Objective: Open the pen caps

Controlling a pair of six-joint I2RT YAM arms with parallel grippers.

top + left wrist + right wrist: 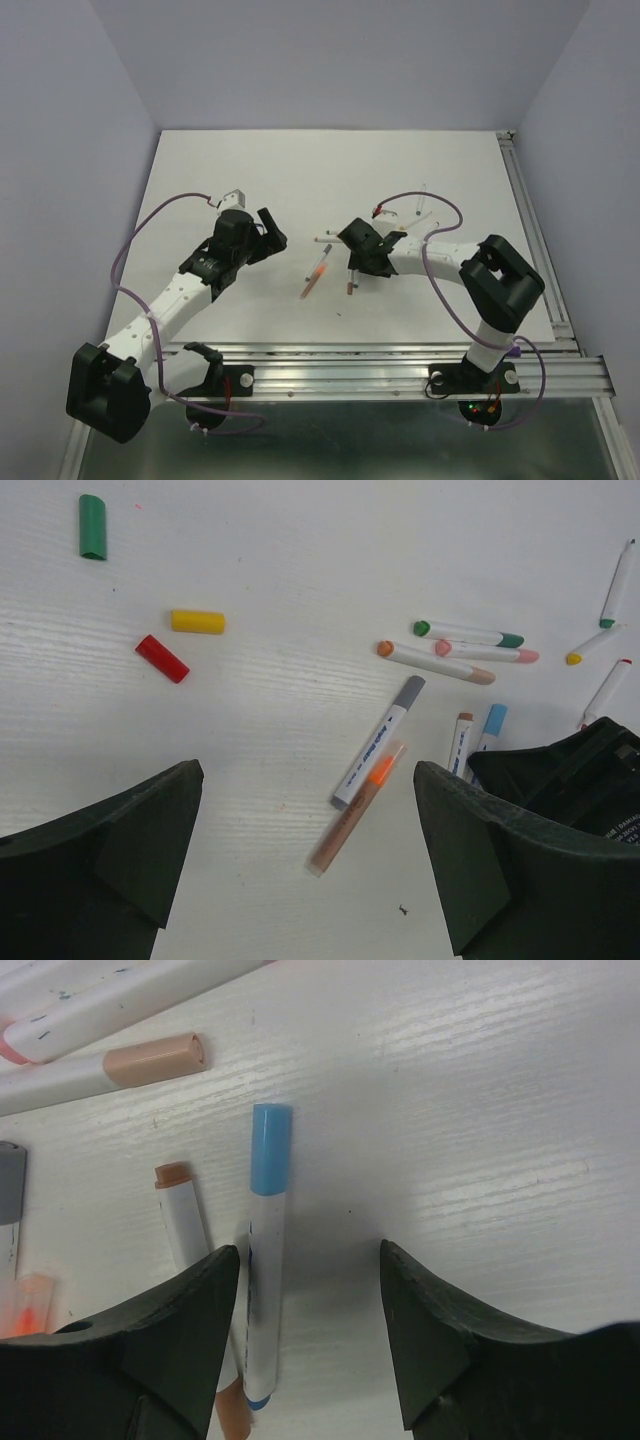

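Three loose pen caps lie on the white table in the left wrist view: green (92, 526), yellow (197, 621) and red (161, 658). My left gripper (308, 780) hovers open over bare table, with a clear-capped orange marker (357, 808) and a grey-capped pen (380, 740) just ahead of it. My right gripper (308, 1252) is low over the table with its jaws apart. A pen with a blue cap (271, 1148) lies between them, close against the left finger, and a brown-capped pen (180, 1210) lies just outside that finger. Seen from above, the left gripper (270, 232) and right gripper (352, 262) flank the pens.
More capped pens lie beyond: green-tipped (468, 634), pink (487, 653) and tan-capped (435, 663), with several thin ones at the far right (616, 583). Aluminium rails run along the table's near edge (400, 360) and right edge (535, 230).
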